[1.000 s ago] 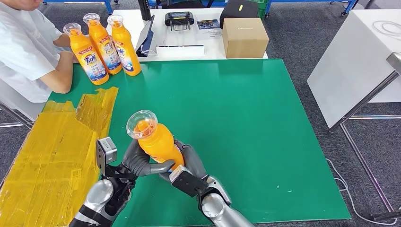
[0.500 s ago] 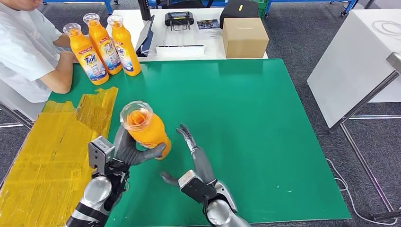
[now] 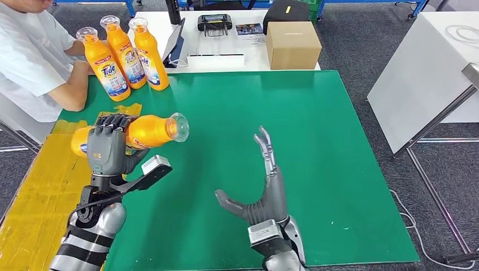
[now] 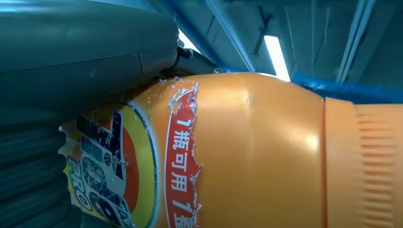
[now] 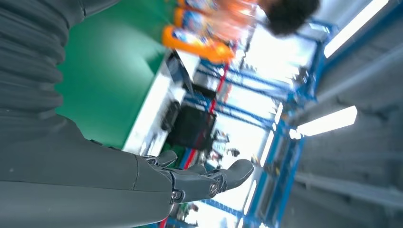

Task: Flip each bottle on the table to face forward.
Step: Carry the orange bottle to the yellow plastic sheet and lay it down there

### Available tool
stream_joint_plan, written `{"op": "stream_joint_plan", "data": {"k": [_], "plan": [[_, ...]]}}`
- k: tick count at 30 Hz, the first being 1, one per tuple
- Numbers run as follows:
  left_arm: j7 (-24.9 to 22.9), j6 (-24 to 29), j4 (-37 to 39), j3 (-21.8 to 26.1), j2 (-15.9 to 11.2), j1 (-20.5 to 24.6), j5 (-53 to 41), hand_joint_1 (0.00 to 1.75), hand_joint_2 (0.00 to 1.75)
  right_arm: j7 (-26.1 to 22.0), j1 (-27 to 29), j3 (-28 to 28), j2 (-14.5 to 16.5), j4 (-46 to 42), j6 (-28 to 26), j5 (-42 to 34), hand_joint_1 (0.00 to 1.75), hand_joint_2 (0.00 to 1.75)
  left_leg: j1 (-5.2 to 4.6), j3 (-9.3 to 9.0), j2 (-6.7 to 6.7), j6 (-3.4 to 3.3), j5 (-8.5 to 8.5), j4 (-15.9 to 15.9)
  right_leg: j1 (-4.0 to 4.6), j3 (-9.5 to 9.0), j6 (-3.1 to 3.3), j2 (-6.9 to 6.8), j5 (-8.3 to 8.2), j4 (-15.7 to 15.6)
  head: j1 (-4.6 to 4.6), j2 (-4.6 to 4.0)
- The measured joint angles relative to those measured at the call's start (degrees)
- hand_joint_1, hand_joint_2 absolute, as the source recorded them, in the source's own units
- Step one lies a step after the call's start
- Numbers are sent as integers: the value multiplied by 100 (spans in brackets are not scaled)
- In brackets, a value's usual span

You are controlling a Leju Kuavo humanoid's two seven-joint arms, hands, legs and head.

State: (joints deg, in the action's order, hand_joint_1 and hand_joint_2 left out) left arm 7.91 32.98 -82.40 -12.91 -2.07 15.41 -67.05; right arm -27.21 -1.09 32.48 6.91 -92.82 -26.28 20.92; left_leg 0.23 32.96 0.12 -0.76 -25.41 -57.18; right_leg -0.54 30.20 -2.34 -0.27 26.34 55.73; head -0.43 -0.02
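The left hand grips an orange bottle lying sideways in the air above the desk's left edge, clear cap pointing right. The left wrist view shows its torn red-and-yellow label. The right hand is spread, empty.

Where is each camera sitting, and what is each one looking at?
Head view: high on the robot, looking down at the green table; both arms show, left robot hand holding the orange bottle, right robot hand open.
Left wrist view: behind the left robot hand, close on the bottle's label.
Right wrist view: behind the right robot hand, facing across the table toward the ceiling lights.
Shared: head and left wrist views show the held bottle.
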Motion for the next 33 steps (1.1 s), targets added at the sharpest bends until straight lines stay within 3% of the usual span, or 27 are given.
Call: {"op": "stream_joint_plan", "data": {"k": [8, 17, 27, 33], "plan": [[-1183, -1241, 1284, 41, -511, 636, -1825, 175, 175, -77, 170, -300, -31, -780, 25, -185, 0, 175, 2, -1, 1, 5, 5, 0, 3, 0, 0, 2, -1, 2, -1, 0], [-1333, -1977, 2203, -58, -736, 1096, -1974, 175, 175, -82, 206, -384, -30, -1051, 98, -209, 0, 175, 0, 2, 1, 5, 5, 0, 0, 1, 0, 2, 0, 2, 1, 0], [-769, -2500, 3044, -166, -998, 1313, -1116, 175, 175, -27, 203, -423, -28, -1061, 227, -133, 0, 175, 2, 5, 0, 5, 6, 0, 3, 0, 0, 0, 0, 4, 1, 0], [157, -2759, 2887, -184, -1182, 1005, 396, 175, 175, -38, 203, -427, -33, -1038, 280, -169, 0, 175, 0, 8, 2, 5, 5, 2, 1, 3, 0, 3, 0, 3, 2, 0]]}}
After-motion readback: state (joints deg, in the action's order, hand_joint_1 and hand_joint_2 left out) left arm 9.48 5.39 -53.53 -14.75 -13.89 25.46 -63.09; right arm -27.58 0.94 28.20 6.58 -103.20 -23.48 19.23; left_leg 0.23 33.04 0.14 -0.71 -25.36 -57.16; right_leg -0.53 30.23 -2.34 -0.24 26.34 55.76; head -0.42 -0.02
